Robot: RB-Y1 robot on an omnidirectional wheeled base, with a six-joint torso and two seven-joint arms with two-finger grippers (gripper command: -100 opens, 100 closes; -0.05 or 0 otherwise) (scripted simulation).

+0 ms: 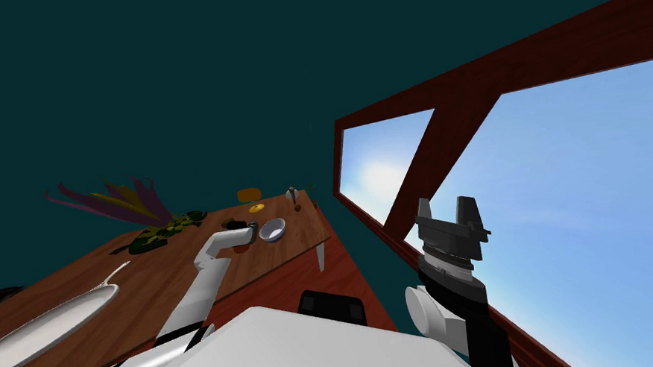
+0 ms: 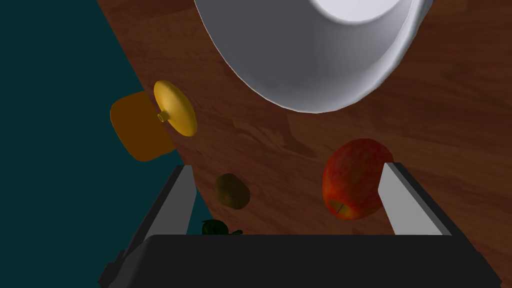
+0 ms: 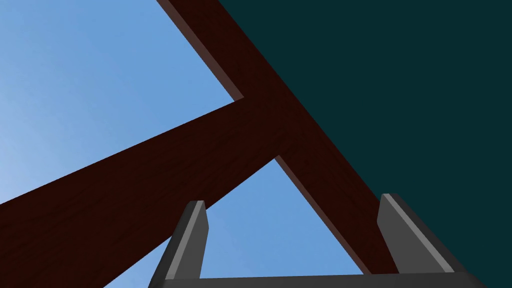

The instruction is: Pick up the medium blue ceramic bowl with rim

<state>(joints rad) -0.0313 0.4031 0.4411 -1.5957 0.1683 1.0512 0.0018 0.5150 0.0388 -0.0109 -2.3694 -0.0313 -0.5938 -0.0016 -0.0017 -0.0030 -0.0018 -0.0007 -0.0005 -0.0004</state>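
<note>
The bowl point(image 1: 272, 230), drawn white-grey, sits upright on the table point(image 1: 140, 285) near its far end, just beyond the left gripper point(image 2: 289, 172). The left jaws are released and empty, presumably spread to admit the bowl's wall. An apple point(image 2: 355, 177) lies on the table close to one finger, so the approach must clear it. The right gripper point(image 1: 448, 218) is held raised at the robot's right, jaws also released, probably parked clear of the working arm.
</note>
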